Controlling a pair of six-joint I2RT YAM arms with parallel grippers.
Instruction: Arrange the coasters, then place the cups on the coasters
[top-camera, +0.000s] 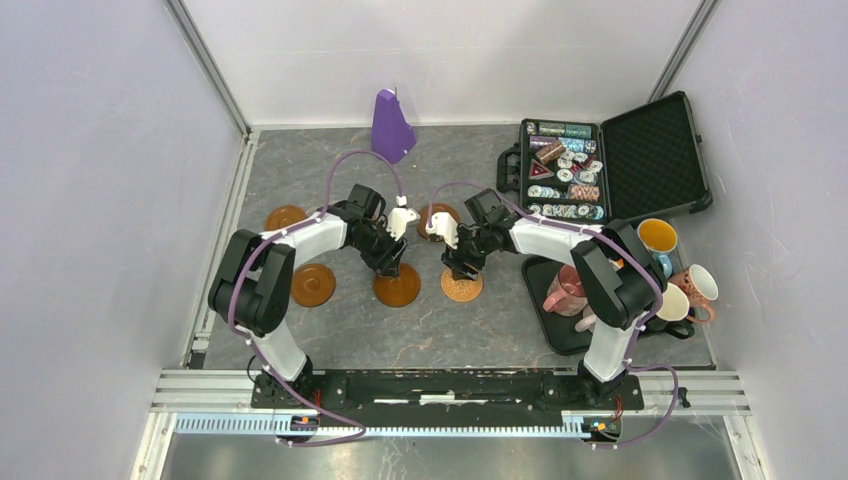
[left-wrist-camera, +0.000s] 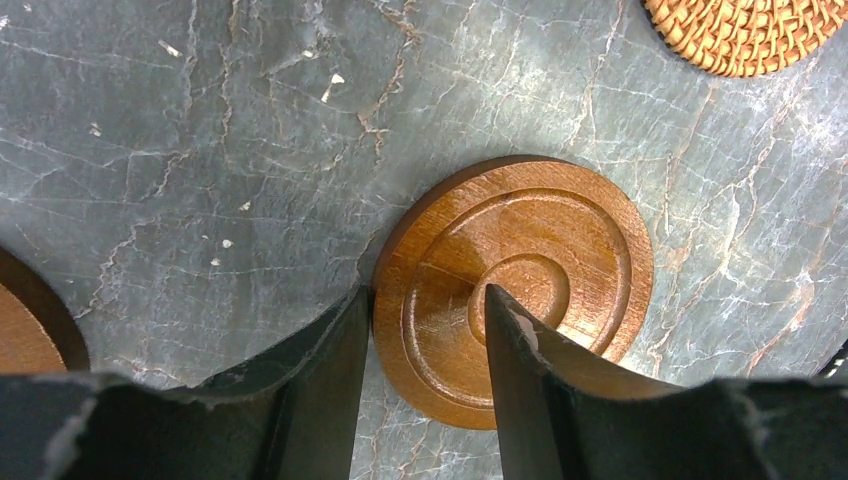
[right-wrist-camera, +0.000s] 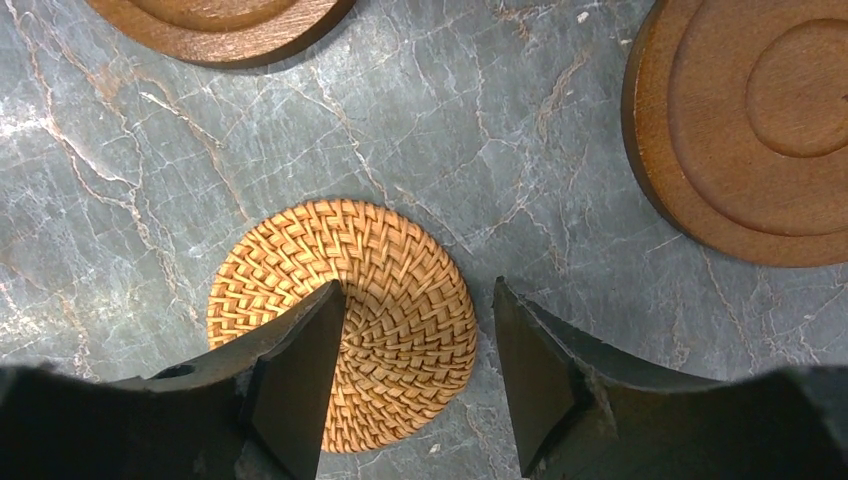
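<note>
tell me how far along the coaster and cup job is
Done: wooden coasters lie spread flat on the table. In hand: the left tool hangs open over one wooden coaster, the right tool open over the woven coaster. Left: the cups stand grouped at the black tray, none on a coaster.

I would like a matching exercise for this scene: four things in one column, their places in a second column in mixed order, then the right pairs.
1 purple cone
2 open case
3 mugs
4 woven coaster

A on the black tray, right side
B below the right tool
C at the back, in the middle
D at the back, on the right

Pairs: 1-C, 2-D, 3-A, 4-B
</note>
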